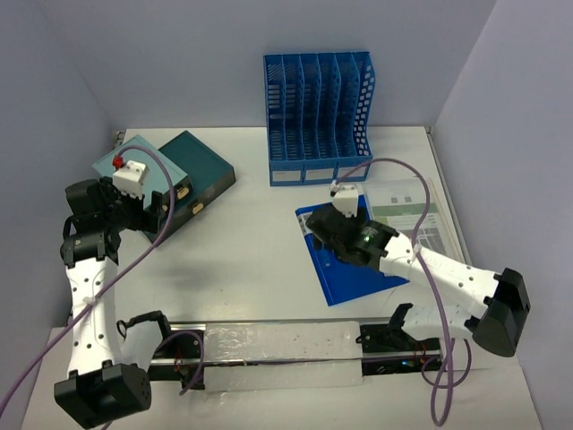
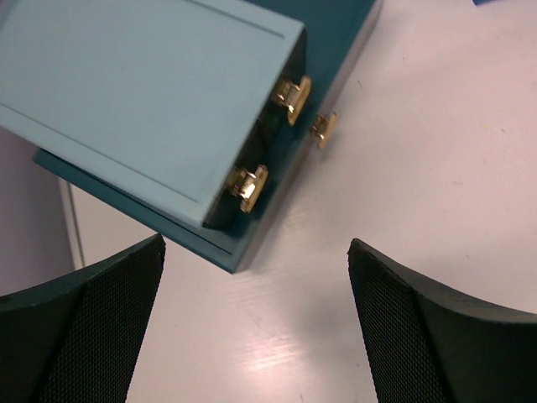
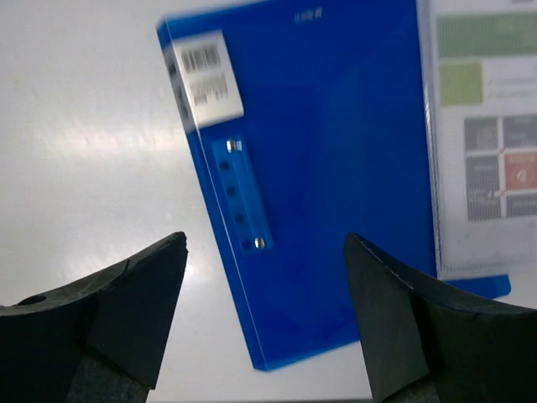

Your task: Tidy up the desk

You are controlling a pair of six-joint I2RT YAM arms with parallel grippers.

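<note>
The white desk [image 1: 260, 269] holds a teal case [image 1: 199, 175] at the back left, its light teal lid [image 2: 143, 92] resting on a darker base with gold latches [image 2: 249, 186]. My left gripper [image 1: 168, 210] is open and empty, hovering over bare desk just in front of the case's corner [image 2: 256, 336]. A blue folder [image 1: 358, 264] lies right of centre. My right gripper [image 1: 315, 229] is open and empty above the folder's spine edge; in the right wrist view the gripper [image 3: 264, 327] straddles the folder's [image 3: 336, 168] near corner.
A blue slotted file rack [image 1: 318, 116] stands at the back centre. A printed sheet in a clear sleeve [image 1: 414, 215] lies beside and partly over the folder's right side, also in the right wrist view [image 3: 487, 126]. Lavender walls enclose the desk. A metal rail [image 1: 277, 345] runs along the near edge.
</note>
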